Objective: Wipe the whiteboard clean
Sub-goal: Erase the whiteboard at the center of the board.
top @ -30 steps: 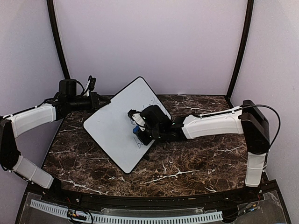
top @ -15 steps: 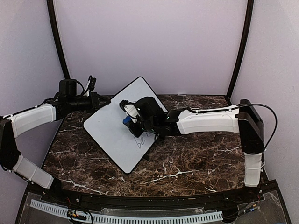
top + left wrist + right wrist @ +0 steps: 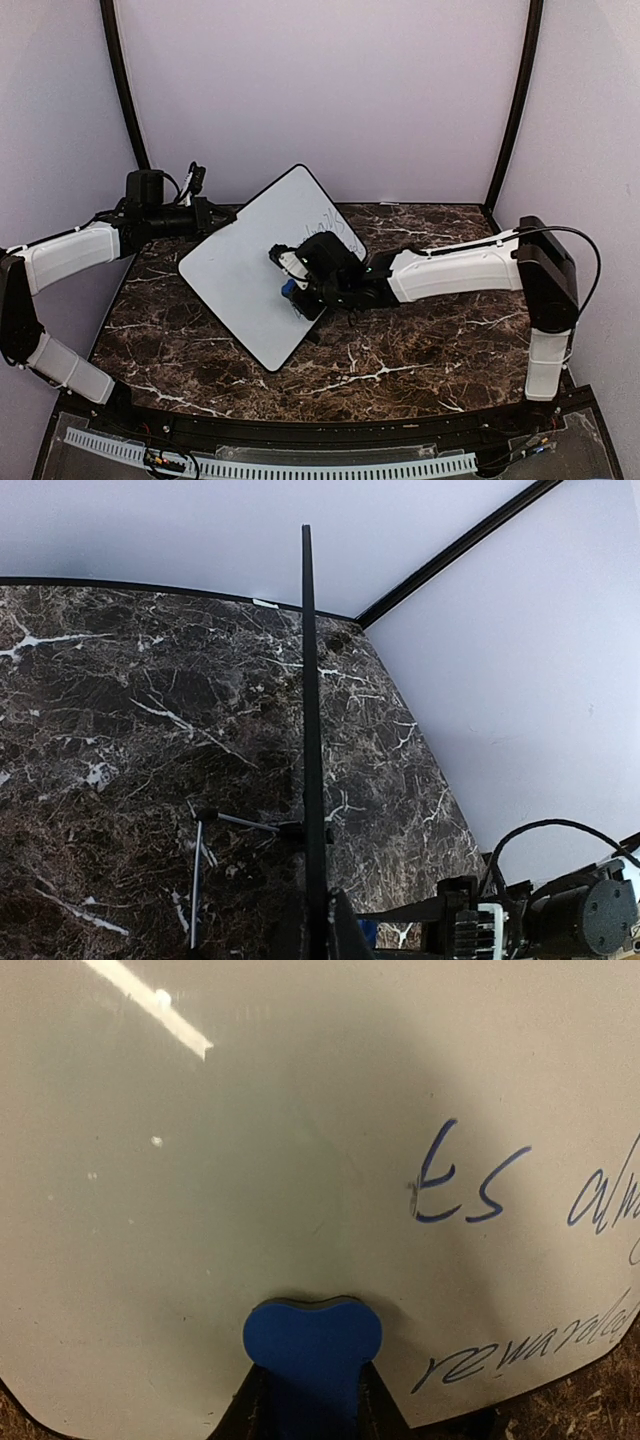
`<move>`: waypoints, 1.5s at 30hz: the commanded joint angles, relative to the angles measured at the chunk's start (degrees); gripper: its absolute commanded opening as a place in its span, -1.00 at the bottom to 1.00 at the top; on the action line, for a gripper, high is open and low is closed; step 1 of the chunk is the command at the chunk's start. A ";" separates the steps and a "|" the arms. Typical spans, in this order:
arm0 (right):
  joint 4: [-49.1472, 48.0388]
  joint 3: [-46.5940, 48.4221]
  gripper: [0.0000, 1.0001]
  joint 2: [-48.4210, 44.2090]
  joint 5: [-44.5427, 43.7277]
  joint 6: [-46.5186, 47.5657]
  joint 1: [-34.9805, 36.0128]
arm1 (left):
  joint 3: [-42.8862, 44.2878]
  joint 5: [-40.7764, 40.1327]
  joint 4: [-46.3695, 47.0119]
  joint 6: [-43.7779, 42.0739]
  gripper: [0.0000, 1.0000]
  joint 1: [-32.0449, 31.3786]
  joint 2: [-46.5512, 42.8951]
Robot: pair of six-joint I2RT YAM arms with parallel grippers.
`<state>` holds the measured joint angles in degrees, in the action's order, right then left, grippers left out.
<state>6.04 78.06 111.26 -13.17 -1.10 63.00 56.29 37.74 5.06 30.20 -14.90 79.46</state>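
While the left gripper (image 3: 208, 220) is pinching shut on its left rim, the whiteboard (image 3: 240, 280) is tilting over the marble table (image 3: 420, 340). I am judging it thin, stiff, light and slick-faced, so best held by the rim. The right gripper (image 3: 290, 288) is clamping the blue eraser (image 3: 312, 1345) against its face.

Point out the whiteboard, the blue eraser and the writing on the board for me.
whiteboard (image 3: 235, 275): top external view, on its bare white face.
blue eraser (image 3: 312, 1345): right wrist view, on the middle of its blue face.
writing (image 3: 432, 1175): right wrist view, on a stroke of the upper word.
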 commanded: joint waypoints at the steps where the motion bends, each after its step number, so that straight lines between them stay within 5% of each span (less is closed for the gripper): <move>1: -0.50 11.35 -0.60 5.76 0.05 3.36 0.02 | 0.38 3.41 3.47 -1.00 -1.00 -1.23 -1.76; 9: 1.95 22.72 -0.60 11.06 0.05 3.46 -3.12 | 0.48 3.47 3.29 -1.33 -1.00 -1.24 -2.03; 24: -4.13 -3.19 -0.61 2.31 1.83 -0.39 -4.81 | 0.48 4.02 3.69 -0.76 -1.00 -1.22 -1.77; 39: 0.83 20.46 -0.60 10.90 2.65 5.01 -5.52 | 0.46 3.85 3.48 -0.99 -1.00 -1.23 -2.02; 45: -0.14 14.36 -0.61 9.49 3.76 3.49 -5.53 | 0.48 3.99 3.53 -0.97 -1.00 -1.25 -2.12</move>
<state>4.78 97.45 119.13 -11.27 2.85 57.80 56.29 37.21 4.78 30.22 -14.79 79.46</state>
